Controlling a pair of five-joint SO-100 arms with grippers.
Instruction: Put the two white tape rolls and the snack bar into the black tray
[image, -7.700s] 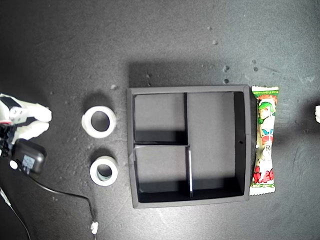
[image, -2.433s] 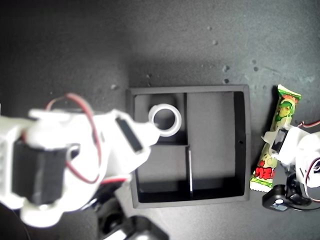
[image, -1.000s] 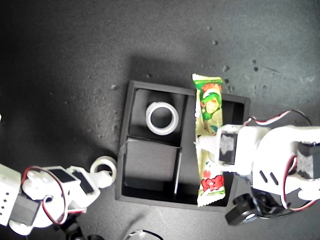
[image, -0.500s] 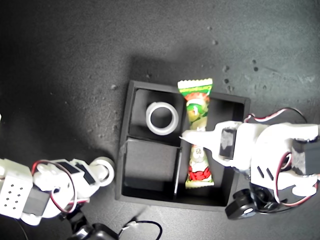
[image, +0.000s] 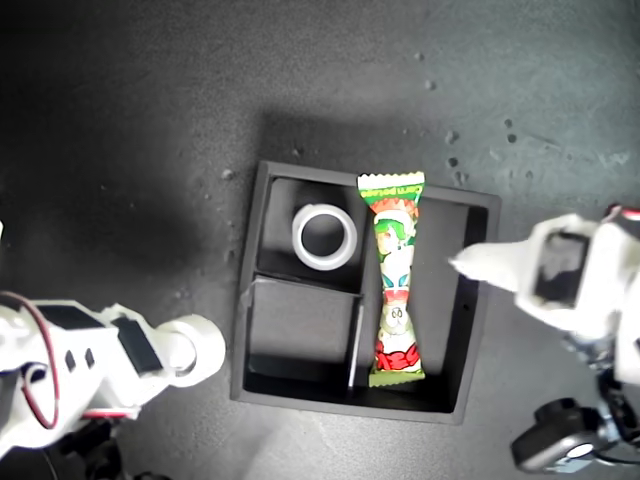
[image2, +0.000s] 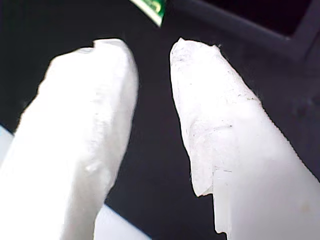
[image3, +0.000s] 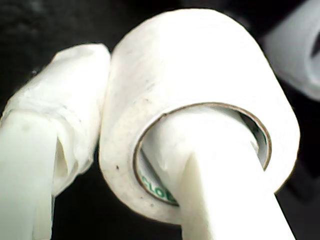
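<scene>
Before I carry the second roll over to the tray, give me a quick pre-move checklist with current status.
1. Second roll gripped by my second gripper: ok, one finger through the hole, the other against the outer wall.
2. First roll in the tray: ok, flat in a small compartment.
3. Snack bar in the tray: ok, in the long compartment, beside the divider.
4. My first gripper free of the bar: ok, open and empty.
5. Other small compartment free for the second roll: ok, nothing in it.
6. Path clear of my first gripper: cannot tell; it hangs over the tray's edge at the exterior view's right.
</scene>
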